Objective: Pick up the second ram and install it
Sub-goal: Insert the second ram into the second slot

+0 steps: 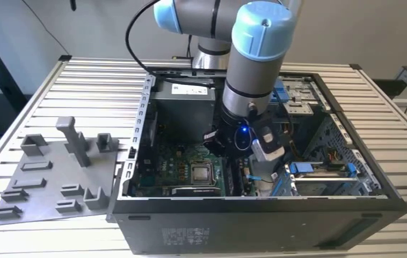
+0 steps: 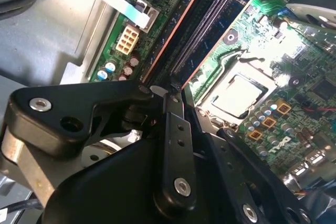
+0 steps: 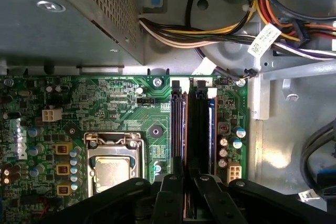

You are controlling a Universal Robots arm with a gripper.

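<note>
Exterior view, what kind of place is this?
Likely a robotics lab or test bench for computer assembly: an open computer case sits on a slatted metal table, with a grey fixture tray beside it and a robot arm reaching inside.

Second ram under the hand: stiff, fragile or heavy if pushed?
The second ram looks like a thin, flat board standing on edge, so it is probably stiff lengthwise but fragile to sideways pushes. Slim against the motherboard, it is likely light.
</note>
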